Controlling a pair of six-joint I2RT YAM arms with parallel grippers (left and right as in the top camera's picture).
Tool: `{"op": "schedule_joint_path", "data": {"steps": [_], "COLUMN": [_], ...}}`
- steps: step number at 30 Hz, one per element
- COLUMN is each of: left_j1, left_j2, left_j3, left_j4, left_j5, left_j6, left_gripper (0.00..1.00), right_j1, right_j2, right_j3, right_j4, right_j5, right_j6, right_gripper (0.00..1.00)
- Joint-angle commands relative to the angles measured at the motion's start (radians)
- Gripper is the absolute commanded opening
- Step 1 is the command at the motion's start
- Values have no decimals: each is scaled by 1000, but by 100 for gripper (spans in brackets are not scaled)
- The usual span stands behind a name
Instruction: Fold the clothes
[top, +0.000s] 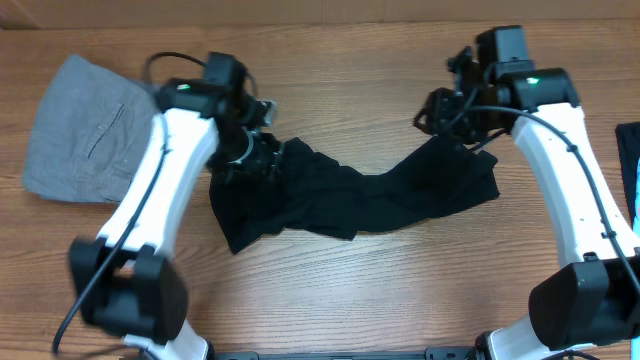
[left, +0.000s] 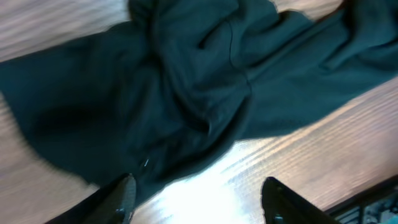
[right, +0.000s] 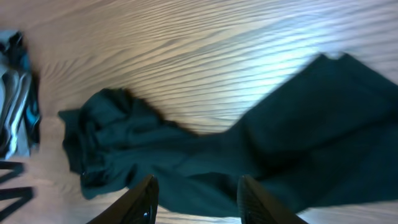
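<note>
The clothes (top: 360, 200), a black crumpled garment, lie spread across the middle of the table, bunched at the left end and narrowing at the centre. My left gripper (top: 262, 150) hangs over the garment's upper left edge. In the left wrist view this gripper (left: 200, 200) is open: its left finger (left: 124, 198) is at the hem of the clothes (left: 186, 93) and bare wood shows between the fingers. My right gripper (top: 452, 120) is above the garment's upper right corner. Seen from the right wrist, it (right: 200, 194) is open over the clothes (right: 261, 155), with dark cloth showing between the fingers and nothing pinched.
Light grey folded trousers (top: 85, 135) lie at the table's far left. A blue and dark item (top: 628, 170) sits at the right edge, and the trousers show as a grey-blue bundle (right: 15, 93) in the right wrist view. Bare wood (top: 350, 80) runs behind and in front of the garment.
</note>
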Motion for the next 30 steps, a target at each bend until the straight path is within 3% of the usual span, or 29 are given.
{"op": "schedule_joint_path", "data": {"steps": [1,4,11,20,30], "left_j1": [-30,-45,-62,-63,-7], "left_j2": [92,163,265,266,114], "left_j3": [11,11,11,23,113], "left_j4": [43,80,90,111,-28], "left_j5": [40,53,46,132,36], "left_j6": [9,12,11,11,24], "left_gripper": [59,42,40,4,4], "right_j1": [-50,-80,-106,-106,-193], "right_j2": [-11,-11,-11,-11,8], "right_j3": [9,9,9,9,9], "right_j4": [-10,-14,-17,-10,95], "right_j5": [7,6,7,56,82], "right_j6": [-1,-1,-1,-1,12], "right_gripper": [45,45,46,50,50]}}
